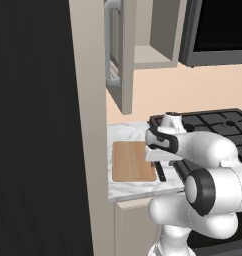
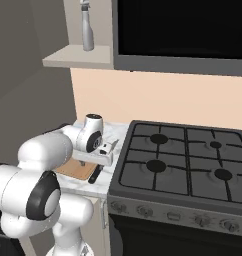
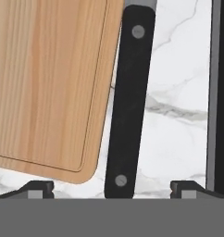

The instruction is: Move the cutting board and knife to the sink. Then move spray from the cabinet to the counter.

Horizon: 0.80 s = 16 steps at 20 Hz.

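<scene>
Step one, knife pickup: you're hovering over the handle, nothing held yet.

Largest first: the counter is a narrow marble strip between the tall dark unit on the left and the stovetop on the right. The cabinet above stands open, with the spray upright on its shelf, untouched; that's a later step. The cutting board lies flat on the counter's left part. The knife lies just right of it, its black handle along the board's right edge, touching or very close, can't tell which. The gripper is above the handle's near end, jaws spread wide and empty, one fingertip over the board's corner, the other near the stovetop edge. Next move as I read it: centre on the handle, drop straight down, close. Watch that the left finger clears the board. The sink isn't in shot, so expect a base drive after.
</scene>
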Available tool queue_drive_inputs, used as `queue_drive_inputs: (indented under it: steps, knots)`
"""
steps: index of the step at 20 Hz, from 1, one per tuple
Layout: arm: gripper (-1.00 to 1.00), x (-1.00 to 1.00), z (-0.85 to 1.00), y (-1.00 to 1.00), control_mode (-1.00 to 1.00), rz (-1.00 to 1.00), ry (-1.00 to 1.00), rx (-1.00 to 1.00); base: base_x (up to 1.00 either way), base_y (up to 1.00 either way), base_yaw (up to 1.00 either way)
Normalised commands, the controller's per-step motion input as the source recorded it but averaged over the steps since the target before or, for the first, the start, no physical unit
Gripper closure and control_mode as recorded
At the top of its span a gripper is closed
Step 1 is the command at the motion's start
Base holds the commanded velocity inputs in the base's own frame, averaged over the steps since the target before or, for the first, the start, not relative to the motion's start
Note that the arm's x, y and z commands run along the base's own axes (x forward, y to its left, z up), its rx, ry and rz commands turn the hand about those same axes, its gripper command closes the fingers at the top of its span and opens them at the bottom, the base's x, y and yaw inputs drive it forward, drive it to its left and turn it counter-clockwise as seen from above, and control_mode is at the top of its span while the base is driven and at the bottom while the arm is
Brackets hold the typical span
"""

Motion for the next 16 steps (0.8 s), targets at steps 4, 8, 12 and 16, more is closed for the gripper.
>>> queue_drive_inputs:
  steps: [4, 8, 12, 16]
  knots:
    - [-1.00, 0.00, -0.10, -0.02, -1.00, 0.00, 0.00, 0.01, 0.00, 0.00, 0.00]
    - [-1.00, 0.00, 0.00, -0.15, -1.00, -0.02, 0.00, 0.03, 0.00, 0.00, 0.00]
    - [-1.00, 0.00, 0.00, -0.06, -1.00, -0.02, 0.00, 0.00, 0.00, 0.00, 0.00]
    - [-1.00, 0.00, -0.07, 0.00, -1.00, 0.00, 0.00, 0.00, 0.00, 0.00, 0.00]
